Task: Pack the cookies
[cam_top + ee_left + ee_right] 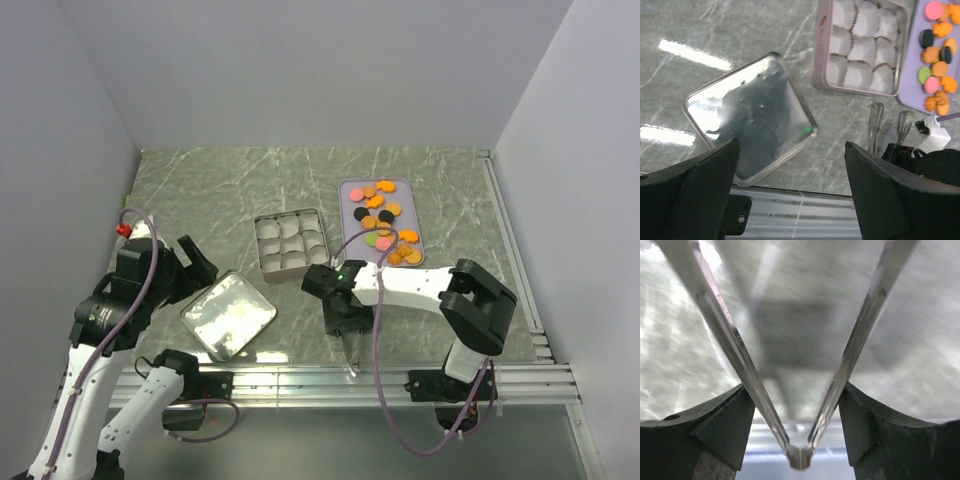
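Note:
The cookies (382, 222), mostly orange with a few pink, green and black discs, lie on the lavender tray (348, 190) at the back right. They also show in the left wrist view (935, 65). My right gripper (345, 322) is part open around a pair of metal tongs (351, 355), low over the table in front of the tray. In the right wrist view the tongs (730, 340) spread out in a V from between my right gripper's (797, 432) fingers. My left gripper (192, 265) is open and empty, held above the tin lid (228, 315).
The square silver tin (262, 240) with paper-lined compartments stands left of the tray, and shows in the left wrist view (819, 55). Its shiny lid (750, 115) lies flat at the front left. The aluminium rail (300, 380) runs along the near edge.

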Controlling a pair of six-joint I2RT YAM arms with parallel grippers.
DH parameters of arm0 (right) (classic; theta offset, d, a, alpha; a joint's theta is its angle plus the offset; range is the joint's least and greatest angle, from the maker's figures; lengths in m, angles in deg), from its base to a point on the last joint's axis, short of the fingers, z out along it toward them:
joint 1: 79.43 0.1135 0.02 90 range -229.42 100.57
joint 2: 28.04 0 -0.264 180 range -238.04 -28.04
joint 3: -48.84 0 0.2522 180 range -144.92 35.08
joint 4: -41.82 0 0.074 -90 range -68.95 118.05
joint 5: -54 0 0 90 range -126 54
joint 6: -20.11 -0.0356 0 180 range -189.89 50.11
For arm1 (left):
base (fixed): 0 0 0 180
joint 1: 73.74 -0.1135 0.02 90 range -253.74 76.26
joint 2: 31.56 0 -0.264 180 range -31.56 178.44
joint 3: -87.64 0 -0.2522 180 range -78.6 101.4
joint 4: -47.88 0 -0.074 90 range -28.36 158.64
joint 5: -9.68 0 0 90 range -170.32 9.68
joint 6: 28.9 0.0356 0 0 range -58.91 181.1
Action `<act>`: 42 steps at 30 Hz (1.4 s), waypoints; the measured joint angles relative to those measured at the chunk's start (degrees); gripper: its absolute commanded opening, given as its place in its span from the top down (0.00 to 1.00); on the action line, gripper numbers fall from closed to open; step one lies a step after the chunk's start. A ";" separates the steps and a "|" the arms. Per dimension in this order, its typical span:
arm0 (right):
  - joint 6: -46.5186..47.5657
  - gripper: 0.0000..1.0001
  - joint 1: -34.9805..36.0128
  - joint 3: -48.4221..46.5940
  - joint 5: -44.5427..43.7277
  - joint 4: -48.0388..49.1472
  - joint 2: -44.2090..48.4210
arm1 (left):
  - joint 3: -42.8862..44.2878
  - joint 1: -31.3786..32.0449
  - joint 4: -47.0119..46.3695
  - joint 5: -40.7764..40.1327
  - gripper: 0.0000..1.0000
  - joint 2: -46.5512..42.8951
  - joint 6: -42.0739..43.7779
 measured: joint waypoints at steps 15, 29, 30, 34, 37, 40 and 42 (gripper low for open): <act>-6.97 0.28 0.24 -11.32 -6.19 -23.89 20.26 | 2.95 1.60 -1.75 2.10 0.08 0.00 -0.02; -0.13 0.36 -18.10 -19.28 -5.77 -25.94 22.86 | 0.46 1.99 -2.19 3.78 0.08 -1.62 -1.14; 1.70 0.38 -21.27 -19.71 -5.70 -25.83 22.91 | 0.46 1.99 -2.23 3.78 0.09 -1.31 -1.14; 7.65 0.39 -27.26 -24.20 -5.03 -25.79 19.50 | 1.03 1.99 -2.60 3.74 0.09 2.12 -1.11; 11.63 0.42 -29.16 -29.44 -4.44 -25.05 14.14 | 2.62 1.99 -2.97 3.52 0.09 5.42 -1.09; 15.08 0.45 -31.65 -33.97 -3.13 -23.96 8.37 | 3.48 1.99 -3.87 3.26 0.10 7.48 -1.11; 16.96 0.45 -33.79 -36.52 -2.60 -23.45 4.76 | 3.50 1.99 -4.33 3.19 0.10 8.09 -1.14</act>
